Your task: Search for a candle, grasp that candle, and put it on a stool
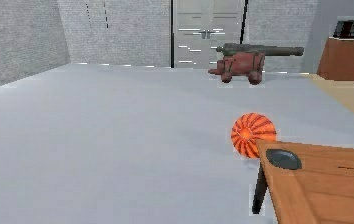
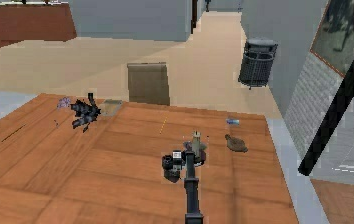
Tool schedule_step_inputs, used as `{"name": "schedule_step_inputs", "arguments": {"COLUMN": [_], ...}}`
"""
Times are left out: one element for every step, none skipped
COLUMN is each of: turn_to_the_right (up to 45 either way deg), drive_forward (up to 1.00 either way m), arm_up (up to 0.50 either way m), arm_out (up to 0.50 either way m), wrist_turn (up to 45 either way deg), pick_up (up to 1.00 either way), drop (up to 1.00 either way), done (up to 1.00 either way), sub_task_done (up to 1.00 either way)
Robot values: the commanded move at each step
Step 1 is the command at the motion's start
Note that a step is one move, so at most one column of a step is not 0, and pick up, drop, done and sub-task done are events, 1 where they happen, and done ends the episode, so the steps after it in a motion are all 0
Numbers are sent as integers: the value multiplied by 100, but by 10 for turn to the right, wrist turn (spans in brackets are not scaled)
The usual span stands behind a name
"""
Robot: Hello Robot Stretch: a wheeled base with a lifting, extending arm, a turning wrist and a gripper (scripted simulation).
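Observation:
The dark arm rises from the arm side view's bottom edge over a wooden tabletop [image 2: 105,170]. My gripper [image 2: 172,163] sits at the arm's far end, low above the boards; I cannot tell whether it holds anything. A small grey-brown blob [image 2: 236,144] lies on the table to the right of the gripper, with a tiny pale bluish thing [image 2: 233,122] behind it. A dark, blue-tinged tangle of an object [image 2: 83,112] rests near the table's far left. None of these has a shape I can name as a candle.
Beyond the table stand a brown box-like piece [image 2: 148,83] and a black bin [image 2: 257,62]. In the forward view, the table's corner [image 1: 320,190] carries a dark round dish [image 1: 282,158]; an orange striped ball [image 1: 253,134] and a red toy cannon [image 1: 240,62] sit on the pale floor.

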Motion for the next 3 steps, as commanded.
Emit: {"name": "schedule_step_inputs", "arguments": {"turn_to_the_right": [0,0,0], "drive_forward": [0,0,0], "arm_up": [10,32,0], "arm_out": [0,0,0], "wrist_turn": [0,0,-450], "pick_up": [0,0,0], "drop": [0,0,0], "done": [0,0,0], "sub_task_done": [0,0,0]}}
